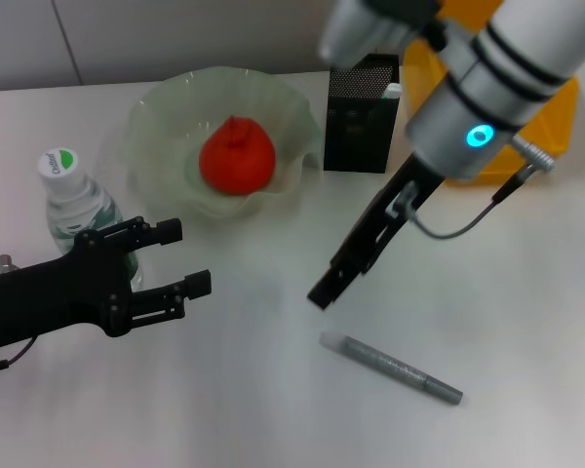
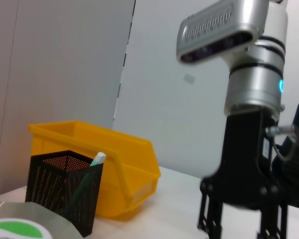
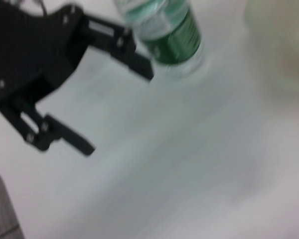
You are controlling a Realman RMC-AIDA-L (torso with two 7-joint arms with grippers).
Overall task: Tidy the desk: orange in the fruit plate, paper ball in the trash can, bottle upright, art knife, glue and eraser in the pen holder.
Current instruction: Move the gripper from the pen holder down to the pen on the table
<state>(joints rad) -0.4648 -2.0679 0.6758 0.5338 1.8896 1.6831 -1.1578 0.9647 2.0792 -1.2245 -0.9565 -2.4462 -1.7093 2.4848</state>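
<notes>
**Ana:** Two arms were in the head view. The left gripper [image 1: 190,255] was at the lower left of the frame with its fingers apart and nothing between them, just beside the bottle [image 1: 73,200]. The bottle stood upright, clear plastic with a green label and a white cap.

**Ben:** And the right gripper [image 1: 324,292]?

**Ana:** It hung near the middle of the frame, pointing down at the table [image 1: 526,322], a little above a grey pen-shaped thing [image 1: 390,368]. Its fingers were apart.

**Ben:** So which step was in hand?

**Ana:** I judge that it was the picking of this grey stick, probably the art knife or the glue. The orange [image 1: 236,156], round with a puckered top, already lay in the fruit plate [image 1: 161,122], a pale green translucent bowl with a wavy rim. I saw no paper ball and no eraser.

**Ben:** What did the next move call for?

**Ana:** The stick is thin, smooth and lies flat, so the fingers should close across its narrow width, low to the table. Then it must go to the pen holder [image 1: 361,122], the black mesh box at the upper middle, beside the yellow trash can [image 1: 556,127]. Something with a pale tip already stood inside the holder.
</notes>
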